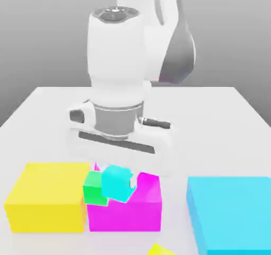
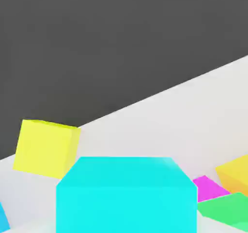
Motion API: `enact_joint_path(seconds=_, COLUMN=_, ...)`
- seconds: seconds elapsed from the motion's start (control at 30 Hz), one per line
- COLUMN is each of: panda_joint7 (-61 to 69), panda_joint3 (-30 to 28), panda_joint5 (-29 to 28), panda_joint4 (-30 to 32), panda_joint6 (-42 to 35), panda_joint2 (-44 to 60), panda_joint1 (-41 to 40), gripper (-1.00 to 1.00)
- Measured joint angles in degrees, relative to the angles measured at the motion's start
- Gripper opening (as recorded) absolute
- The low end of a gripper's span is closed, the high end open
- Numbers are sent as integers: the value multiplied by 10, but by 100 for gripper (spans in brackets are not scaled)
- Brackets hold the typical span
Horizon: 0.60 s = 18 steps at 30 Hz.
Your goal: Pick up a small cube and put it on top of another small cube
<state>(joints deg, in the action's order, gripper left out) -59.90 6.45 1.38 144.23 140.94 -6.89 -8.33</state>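
claw: pinching small cyan cube, lifted for carry
target: small pink cube, near big magenta block's back edge

Big yellow block and magenta block sit touching; open table stretches behind; large cyan block stands apart.

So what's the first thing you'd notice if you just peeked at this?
Probably the big white robot arm reaching down over the middle of the table. Just under it are a small cyan cube and a small green cube, in front of a big magenta block. A big yellow block sits at the exterior view's left, a big cyan block at its right.
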Motion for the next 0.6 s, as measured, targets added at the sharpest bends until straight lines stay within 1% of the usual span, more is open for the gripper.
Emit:
enact_joint_path(seconds=0.5, panda_joint7=229, panda_joint3=-15, panda_joint5=48, panda_joint4=220, panda_joint6=-111, panda_joint2=-311, panda_joint1=105, gripper=-100)
enact_joint_path(seconds=0.53, panda_joint7=233, panda_joint3=-12, panda_joint5=42, panda_joint4=236, panda_joint6=-110, panda_joint2=-318, panda_joint1=104, gripper=-100)
enact_joint_path(seconds=0.6, panda_joint7=237, panda_joint3=-6, panda_joint5=40, panda_joint4=255, panda_joint6=-78, panda_joint2=-300, panda_joint1=103, gripper=-100)
